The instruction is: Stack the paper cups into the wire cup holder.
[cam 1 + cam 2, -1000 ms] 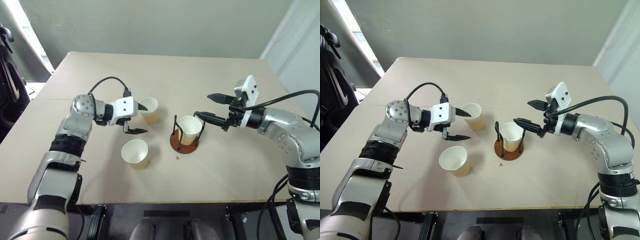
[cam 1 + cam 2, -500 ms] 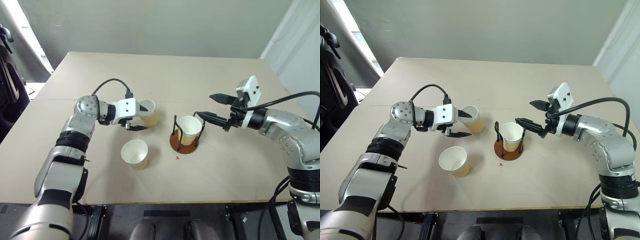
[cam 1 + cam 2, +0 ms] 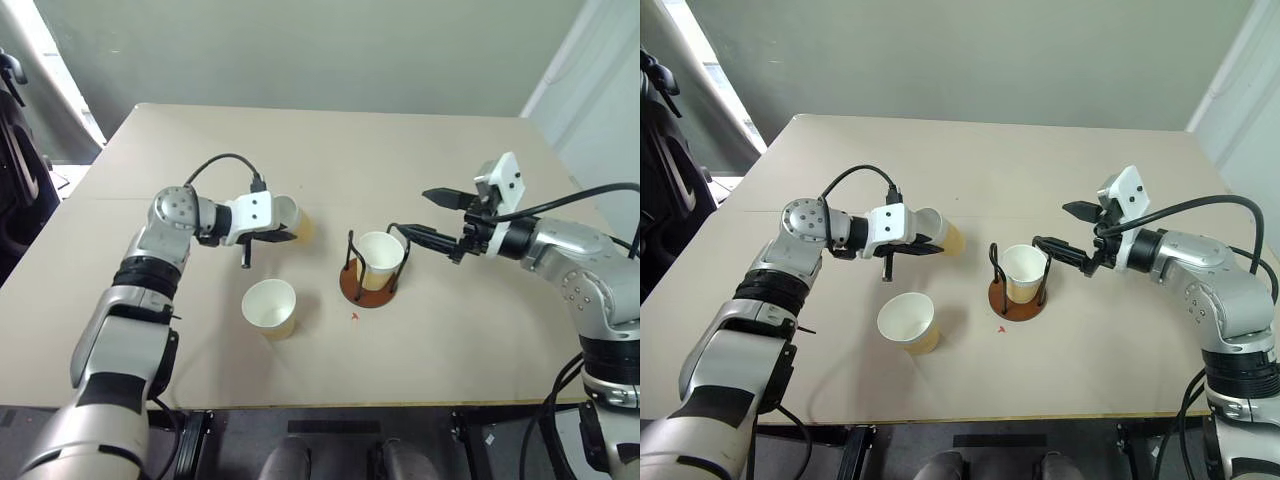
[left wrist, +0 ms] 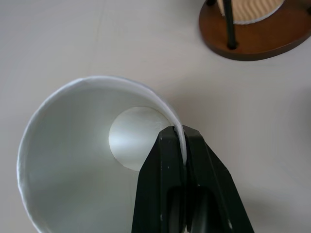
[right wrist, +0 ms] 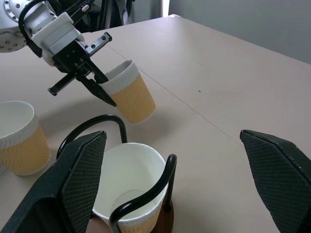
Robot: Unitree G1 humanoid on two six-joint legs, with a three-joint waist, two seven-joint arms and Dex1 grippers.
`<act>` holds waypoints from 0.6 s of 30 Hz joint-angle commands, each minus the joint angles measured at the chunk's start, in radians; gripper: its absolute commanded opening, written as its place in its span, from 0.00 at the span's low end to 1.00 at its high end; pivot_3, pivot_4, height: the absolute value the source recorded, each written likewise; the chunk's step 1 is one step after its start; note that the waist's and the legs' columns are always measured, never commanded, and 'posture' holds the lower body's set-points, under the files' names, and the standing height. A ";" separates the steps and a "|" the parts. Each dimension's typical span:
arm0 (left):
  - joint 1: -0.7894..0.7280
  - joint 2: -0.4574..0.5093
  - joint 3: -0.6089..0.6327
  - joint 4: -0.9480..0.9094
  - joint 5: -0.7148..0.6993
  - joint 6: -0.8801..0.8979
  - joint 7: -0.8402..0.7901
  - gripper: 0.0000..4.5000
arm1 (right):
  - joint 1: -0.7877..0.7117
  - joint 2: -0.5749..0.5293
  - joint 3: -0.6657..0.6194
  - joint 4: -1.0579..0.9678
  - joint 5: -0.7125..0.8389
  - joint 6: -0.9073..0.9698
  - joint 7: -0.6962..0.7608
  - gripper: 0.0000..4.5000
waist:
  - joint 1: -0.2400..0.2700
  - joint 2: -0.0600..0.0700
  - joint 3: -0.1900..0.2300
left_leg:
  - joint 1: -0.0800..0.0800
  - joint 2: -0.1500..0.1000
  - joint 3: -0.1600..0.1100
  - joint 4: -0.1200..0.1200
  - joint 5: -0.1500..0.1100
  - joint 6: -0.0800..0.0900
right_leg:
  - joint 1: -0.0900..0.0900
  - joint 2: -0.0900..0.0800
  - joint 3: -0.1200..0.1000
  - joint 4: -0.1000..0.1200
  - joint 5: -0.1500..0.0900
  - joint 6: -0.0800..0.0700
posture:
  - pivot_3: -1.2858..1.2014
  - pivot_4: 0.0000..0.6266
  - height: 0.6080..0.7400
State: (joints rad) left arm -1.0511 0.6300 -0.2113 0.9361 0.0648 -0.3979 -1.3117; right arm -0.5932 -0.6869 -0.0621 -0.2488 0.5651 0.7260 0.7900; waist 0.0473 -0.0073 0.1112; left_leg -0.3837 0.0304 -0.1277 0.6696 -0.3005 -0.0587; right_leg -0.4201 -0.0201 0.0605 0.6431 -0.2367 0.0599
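Left gripper (image 4: 183,141) pinches rim of tilted yellow-tan paper cup (image 5: 127,92). Right gripper (image 3: 432,216) wide open, empty, beside black wire cup holder with brown round base (image 3: 352,283), cup (image 3: 379,256) inside. Third cup (image 3: 269,306) upright, near table (image 3: 420,340) front; seems untouched.

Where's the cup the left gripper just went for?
In the left eye view it is left of the wire cup holder, tilted, its rim pinched in the left gripper. Another paper cup stands nearer the table's front edge.
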 commanded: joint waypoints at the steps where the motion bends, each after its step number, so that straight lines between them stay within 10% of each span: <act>1: -0.048 0.023 0.027 -0.052 -0.034 0.043 -0.060 0.01 | 0.004 -0.033 -0.022 -0.015 -0.014 -0.034 0.024 1.00 | 0.001 0.000 0.000 | 0.000 0.000 0.000 0.000 0.000 0.000 | 0.000 0.000 0.000 0.000 0.000 0.000 | 0.52 0.24 1.00; 18: -0.264 0.009 -0.005 -0.279 -0.249 0.477 -0.303 0.01 | 0.076 -0.162 0.032 -0.011 -0.065 -0.076 0.186 1.00 | 0.005 0.000 0.000 | -0.002 0.000 0.000 0.001 0.000 0.001 | 0.000 0.000 0.000 0.000 0.000 0.000 | 0.52 0.24 1.00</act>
State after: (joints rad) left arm -1.2803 0.6399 -0.2141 0.6887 -0.1527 0.0607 -1.5785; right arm -0.5070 -0.8389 -0.0166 -0.2433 0.5046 0.6683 0.9651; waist 0.0522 -0.0073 0.1112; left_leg -0.3861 0.0306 -0.1273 0.6710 -0.3008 -0.0582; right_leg -0.4201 -0.0203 0.0604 0.6429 -0.2366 0.0602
